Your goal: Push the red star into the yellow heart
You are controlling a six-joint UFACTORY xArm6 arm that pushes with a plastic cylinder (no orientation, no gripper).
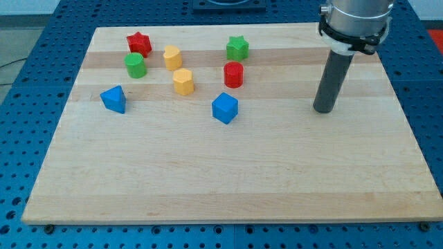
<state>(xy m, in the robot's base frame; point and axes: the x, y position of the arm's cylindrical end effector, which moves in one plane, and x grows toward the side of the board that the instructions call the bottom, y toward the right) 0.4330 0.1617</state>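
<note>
The red star (138,43) sits near the board's top left corner. The yellow block (172,57) that looks like the heart lies just right of it and a little lower, with a small gap between them. A second yellow block (183,81), more like a pentagon, lies below the heart. My tip (322,109) rests on the board far to the view's right, well away from both blocks and touching none.
A green cylinder (135,66) sits directly below the red star. A green star (237,48) and a red cylinder (233,74) lie right of the yellow blocks. A blue triangular block (113,99) and a blue cube (224,108) lie lower. The wooden board (221,187) sits on a blue perforated table.
</note>
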